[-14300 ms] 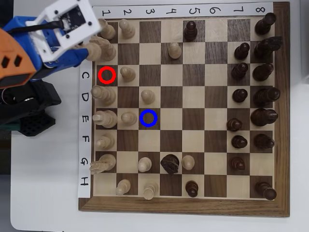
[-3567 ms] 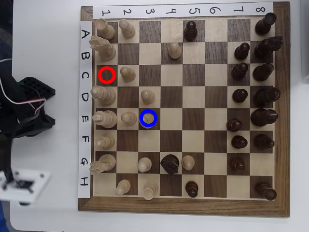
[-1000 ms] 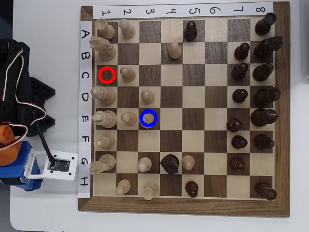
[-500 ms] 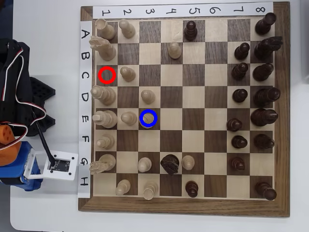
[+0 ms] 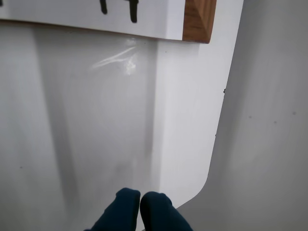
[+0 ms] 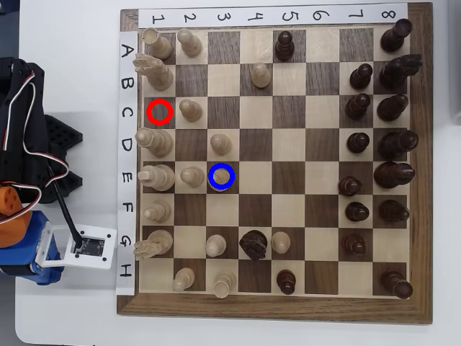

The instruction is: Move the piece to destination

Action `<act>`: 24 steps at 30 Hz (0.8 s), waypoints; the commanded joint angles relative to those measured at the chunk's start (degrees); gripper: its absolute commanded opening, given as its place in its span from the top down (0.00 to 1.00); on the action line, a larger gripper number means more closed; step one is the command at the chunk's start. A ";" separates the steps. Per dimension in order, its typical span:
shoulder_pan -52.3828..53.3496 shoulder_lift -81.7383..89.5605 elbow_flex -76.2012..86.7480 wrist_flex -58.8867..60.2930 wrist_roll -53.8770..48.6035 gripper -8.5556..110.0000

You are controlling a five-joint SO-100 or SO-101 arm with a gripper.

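Resting off the board, the gripper (image 5: 140, 204) has its 2 fingertips pressed together on nothing. From the wrist mount at the board's left edge in the overhead view, the piece (image 6: 222, 176) lies toward 2 o'clock, inside the blue circle (image 6: 231, 167); 1 red circle (image 6: 160, 112) rings a bare square.

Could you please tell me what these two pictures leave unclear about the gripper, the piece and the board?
- Gripper: in the wrist view only its dark fingertips show, touching; the bottom edge cuts the rest. In the overhead view the white camera mount covers it.
- Piece: inside the blue circle it looks pale, but is too small to identify.
- Chessboard: the wrist view shows only a corner and cut-off label marks; the top edge hides the squares.
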State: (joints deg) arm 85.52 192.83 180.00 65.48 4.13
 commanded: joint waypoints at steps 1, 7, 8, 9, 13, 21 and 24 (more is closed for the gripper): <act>1.23 3.43 -1.93 0.70 -1.41 0.93; 0.88 3.43 -1.93 0.70 -1.49 0.93; 0.44 3.43 -1.93 0.70 -1.76 0.93; 0.00 3.43 -1.93 0.70 -1.93 0.93; -0.26 3.43 -1.93 0.70 -2.20 0.93; -0.26 3.43 -1.93 0.70 -2.20 0.93; -0.26 3.43 -1.93 0.70 -2.20 0.93</act>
State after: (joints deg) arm 85.52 192.83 180.00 65.48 3.52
